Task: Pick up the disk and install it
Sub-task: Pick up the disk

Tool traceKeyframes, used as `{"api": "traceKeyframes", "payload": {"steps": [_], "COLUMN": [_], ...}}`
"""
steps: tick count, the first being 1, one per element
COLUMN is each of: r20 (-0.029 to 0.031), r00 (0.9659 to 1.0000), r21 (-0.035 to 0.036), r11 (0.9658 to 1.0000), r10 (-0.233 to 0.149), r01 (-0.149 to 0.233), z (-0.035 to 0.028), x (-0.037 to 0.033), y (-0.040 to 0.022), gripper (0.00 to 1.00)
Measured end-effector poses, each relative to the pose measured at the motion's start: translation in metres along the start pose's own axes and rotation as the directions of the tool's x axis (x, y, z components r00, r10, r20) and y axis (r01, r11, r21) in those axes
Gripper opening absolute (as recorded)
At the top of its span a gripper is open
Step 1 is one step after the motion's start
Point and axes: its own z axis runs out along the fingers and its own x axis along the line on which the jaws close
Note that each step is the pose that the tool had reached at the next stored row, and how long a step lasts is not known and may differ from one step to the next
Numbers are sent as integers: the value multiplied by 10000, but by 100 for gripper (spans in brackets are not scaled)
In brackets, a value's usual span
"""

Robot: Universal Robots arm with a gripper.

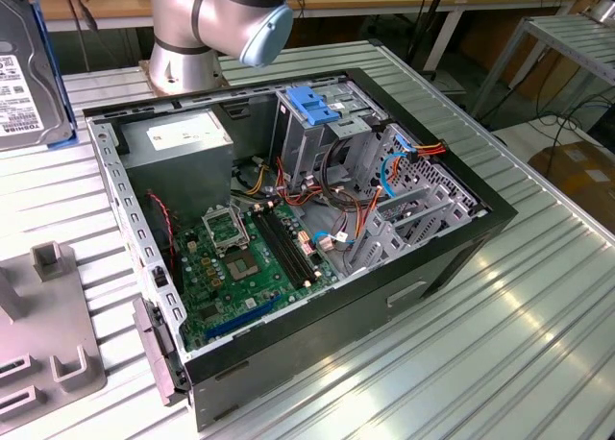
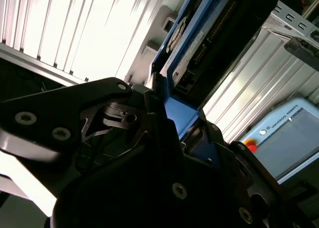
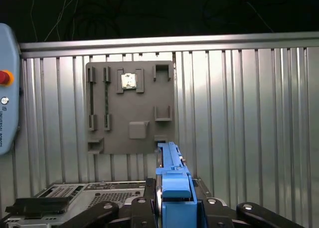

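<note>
1 disk (image 1: 19,85), judged rigid, weighty and shock-sensitive, is pinched on edge by its blue carrier frame (image 3: 172,180) in the gripper (image 3: 174,208), at the exterior view's left of the open computer case (image 1: 336,325), with those frame rails judged the safest hold.

Flat rectangular black metal disk (image 1: 21,85) with a white printed barcode label, edged by a blue plastic carrier frame. In the exterior view it stands upright at the exterior view's left edge, label face to the camera, cut off by the picture's border, with the blue frame running down its side towards the exterior view's right. In the first wrist view the disk (image 3: 172,175) appears edge-on, so that little more than the blue frame shows. In the second wrist view the disk (image 2: 197,49) shows one narrow side with what seems to be its connector strip. It is clamped in the black gripper (image 3: 173,203), one finger on either side of the frame.
</note>
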Motion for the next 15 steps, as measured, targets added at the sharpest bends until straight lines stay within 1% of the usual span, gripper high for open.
{"api": "traceKeyframes", "payload": {"steps": [7,12,15], "r20": [0,0,0], "r00": [10000,10000,10000], "r21": [0,0,1], "r11": [10000,10000,10000], "r10": [0,1,0], "r01": [0,-1,0], "z": [2,2,3], "x": [-5,-8,-10], "y": [-108,-168,-214], "gripper": [37,37,37]}}
